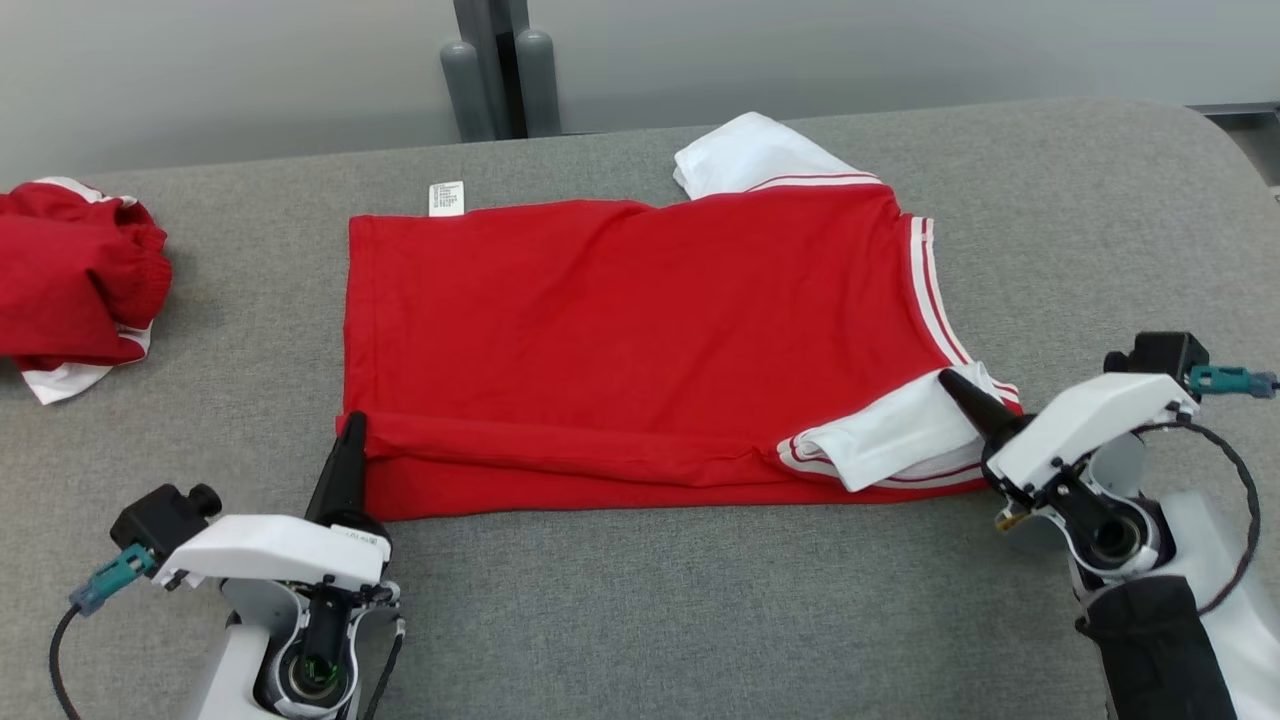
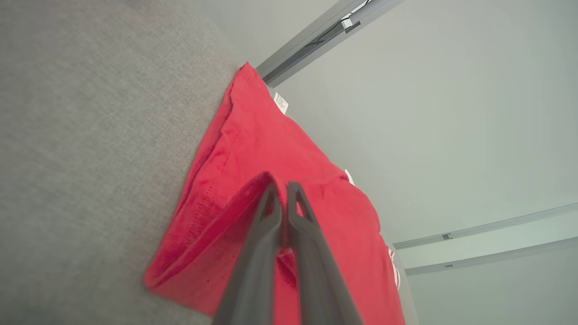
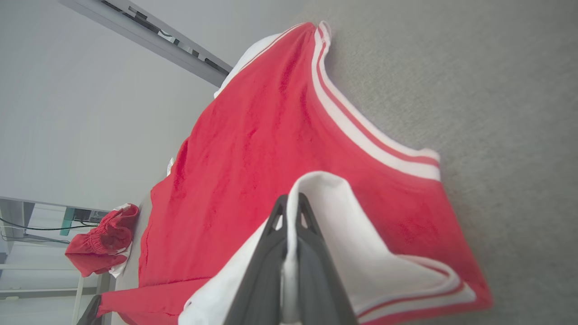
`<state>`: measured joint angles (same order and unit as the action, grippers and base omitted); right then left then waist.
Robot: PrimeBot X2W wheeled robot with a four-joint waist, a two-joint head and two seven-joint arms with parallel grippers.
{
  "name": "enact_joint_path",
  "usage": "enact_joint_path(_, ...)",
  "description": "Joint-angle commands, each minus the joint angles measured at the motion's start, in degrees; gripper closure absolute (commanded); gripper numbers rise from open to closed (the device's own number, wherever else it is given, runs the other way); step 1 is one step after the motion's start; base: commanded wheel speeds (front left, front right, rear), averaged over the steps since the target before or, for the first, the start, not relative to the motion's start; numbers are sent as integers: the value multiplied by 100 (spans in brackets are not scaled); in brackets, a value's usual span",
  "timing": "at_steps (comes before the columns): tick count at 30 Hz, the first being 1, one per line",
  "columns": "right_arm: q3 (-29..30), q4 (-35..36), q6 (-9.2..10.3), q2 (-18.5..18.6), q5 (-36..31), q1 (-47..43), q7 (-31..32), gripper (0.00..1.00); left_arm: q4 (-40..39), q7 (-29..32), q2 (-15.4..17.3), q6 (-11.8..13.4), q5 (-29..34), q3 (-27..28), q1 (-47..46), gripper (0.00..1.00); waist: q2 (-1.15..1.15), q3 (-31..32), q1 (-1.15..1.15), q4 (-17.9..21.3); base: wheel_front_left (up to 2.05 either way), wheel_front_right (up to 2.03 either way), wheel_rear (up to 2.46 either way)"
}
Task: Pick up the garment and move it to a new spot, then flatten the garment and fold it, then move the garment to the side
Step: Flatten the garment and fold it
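Observation:
A red garment point(image 1: 620, 320) with white sleeves and white-striped trim lies spread on the grey padded table point(image 1: 640, 620). Its near edge is folded a little way over the body. My left gripper point(image 1: 352, 428) is shut on the near left corner of that fold; the left wrist view shows red cloth point(image 2: 235, 180) pinched between the fingertips point(image 2: 271, 198). My right gripper point(image 1: 950, 385) is shut on the white near sleeve point(image 1: 890, 435) at the garment's right end. In the right wrist view the white sleeve point(image 3: 356, 216) runs between the closed fingers point(image 3: 275, 225).
A second red and white garment point(image 1: 75, 280) lies crumpled at the table's far left, also in the right wrist view as a red bundle point(image 3: 101, 239). Grey posts point(image 1: 500, 70) stand behind the table's far edge. A white label point(image 1: 446, 197) sticks out at the garment's far left corner.

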<state>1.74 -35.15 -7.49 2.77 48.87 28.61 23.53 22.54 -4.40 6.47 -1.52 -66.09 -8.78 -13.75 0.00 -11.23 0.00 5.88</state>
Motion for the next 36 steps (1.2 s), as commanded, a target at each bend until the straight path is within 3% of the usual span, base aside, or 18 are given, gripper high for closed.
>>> enact_joint_path(1,-27,-158,-1,25,-67,171,-21,100,110,-25,30,-58,83,-23,-158,100,0,-64,0,-48,0,0,0)
enact_joint_path(13,-325,-2024,-1,29,-579,1696,-141,100,1260,-167,29,-250,429,-307,-983,100,0,-71,0,-132,0,0,0)
enact_joint_path(20,-563,-2896,-1,28,-404,2360,-409,100,1732,-125,101,-290,571,-436,-1373,100,0,-105,0,-116,0,0,0)
enact_joint_path(21,-583,-3019,-1,30,-328,2437,-458,98,1791,-107,114,-290,605,-466,-1420,100,0,-107,0,-112,0,0,0)
enact_joint_path(22,-607,-3137,-1,29,-244,2522,-531,64,1845,-107,121,-306,629,-490,-1466,100,0,-109,0,-112,0,0,0)
enact_joint_path(23,-643,-3234,-1,28,-149,2608,-592,12,1895,-115,113,-308,631,-502,-1508,70,0,-109,0,-113,0,0,0)
enact_joint_path(24,-671,-3334,-1,26,-54,2684,-680,0,1924,-132,113,-328,662,-525,-1549,51,0,-108,0,-114,0,0,0)
enact_joint_path(25,-714,-3415,-1,27,41,2753,-746,0,1954,-142,106,-353,669,-539,-1585,11,0,-106,0,-117,0,0,0)
enact_joint_path(26,-764,-3464,-1,25,138,2811,-801,0,1974,-160,98,-366,670,-554,-1606,0,0,-103,0,-120,0,0,0)
enact_joint_path(36,-1479,-3360,-1,27,907,3033,-1410,0,1805,-396,193,-506,820,-706,-1672,0,0,-40,0,-90,0,0,0)
